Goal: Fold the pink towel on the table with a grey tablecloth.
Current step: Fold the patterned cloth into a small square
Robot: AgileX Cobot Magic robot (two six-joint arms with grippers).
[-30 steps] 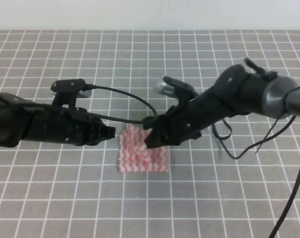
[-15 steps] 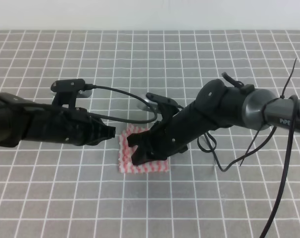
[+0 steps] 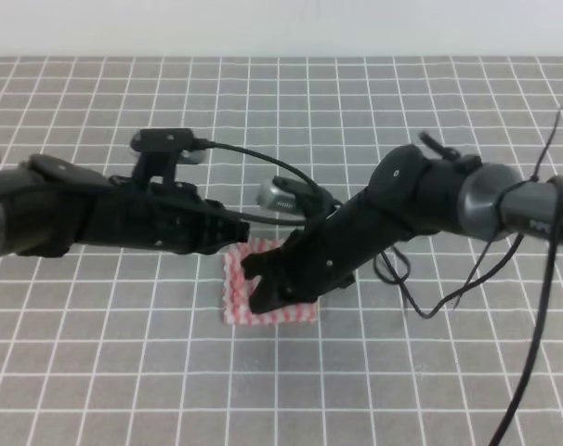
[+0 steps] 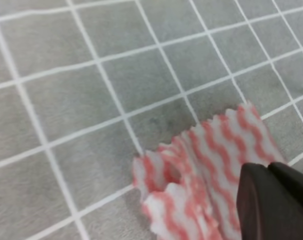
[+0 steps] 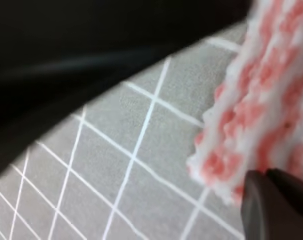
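- Both grippers crowd over the pink towel (image 3: 263, 297) near the middle of the table (image 3: 96, 372). The right gripper (image 3: 261, 283) is low on the towel's front-left part, and the left gripper (image 3: 233, 228) is at its far edge.
- Right wrist view: the dark fingertips (image 5: 271, 205) look closed on the towel's (image 5: 261, 100) edge, holding it bunched against the grey cloth (image 5: 116, 165).
- Left wrist view: the dark fingertip (image 4: 271, 200) lies over the towel (image 4: 206, 160); I can't tell how wide this gripper is set or whether it holds anything.
- Folded into a small, roughly square pad, the towel has edges running about along the grid lines (image 4: 106, 85), with no clear long side.
- Its pink-and-white wavy stripes show, edges jagged, and one corner is rumpled and doubled over.
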